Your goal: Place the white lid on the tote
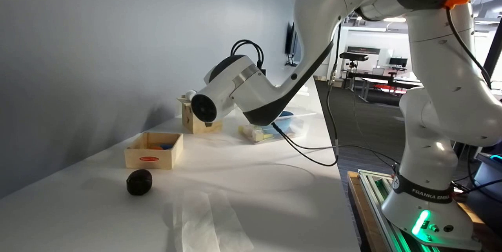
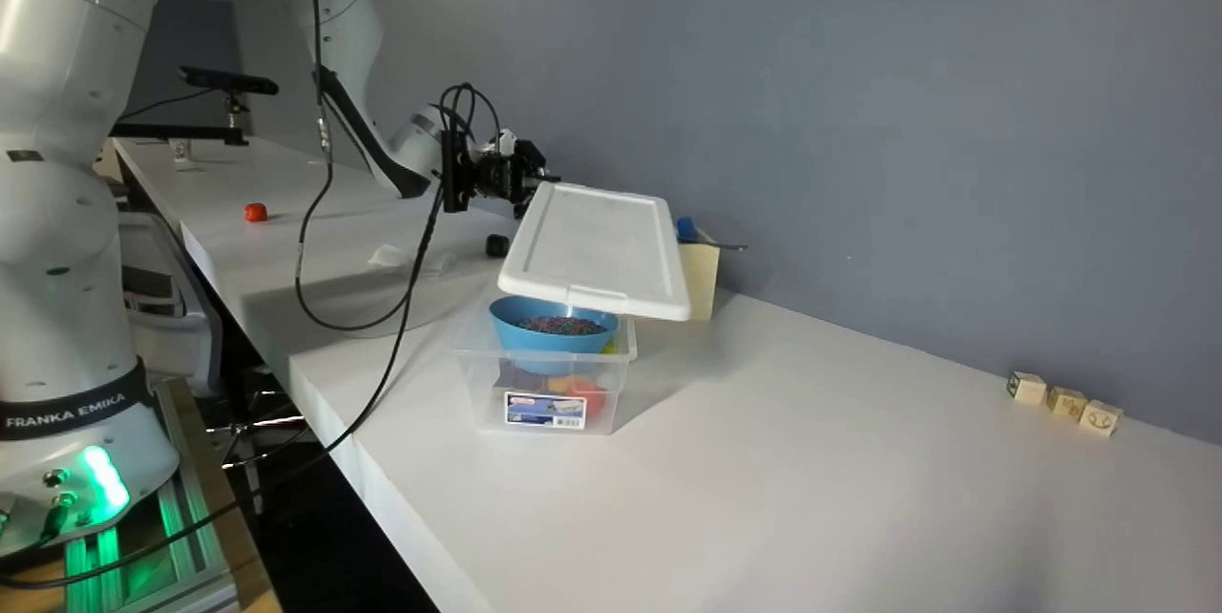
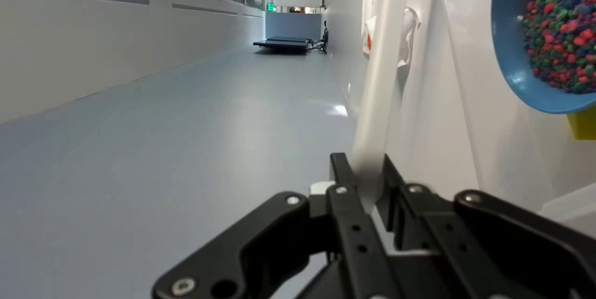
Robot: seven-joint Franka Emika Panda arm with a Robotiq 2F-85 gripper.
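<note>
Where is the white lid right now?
Near the middle of an exterior view, the lid hangs above the blue bowl in the tote; the wrist view shows its edge between the fingers of the gripper.

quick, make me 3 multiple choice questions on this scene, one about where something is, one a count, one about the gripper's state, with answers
1. Where is the blue bowl?
A) inside the clear tote
B) underneath it
C) beside it

2. How many small pale blocks sit in a row?
A) one
B) two
C) three

3. How does the gripper stand?
A) open, holding nothing
B) shut on the white lid
C) shut on nothing

Answers:
1 A, its lower part shows blue through the clear wall in an exterior view.
2 C, three separate blocks show in an exterior view.
3 B, the wrist view shows the lid's edge between the jaws.
</note>
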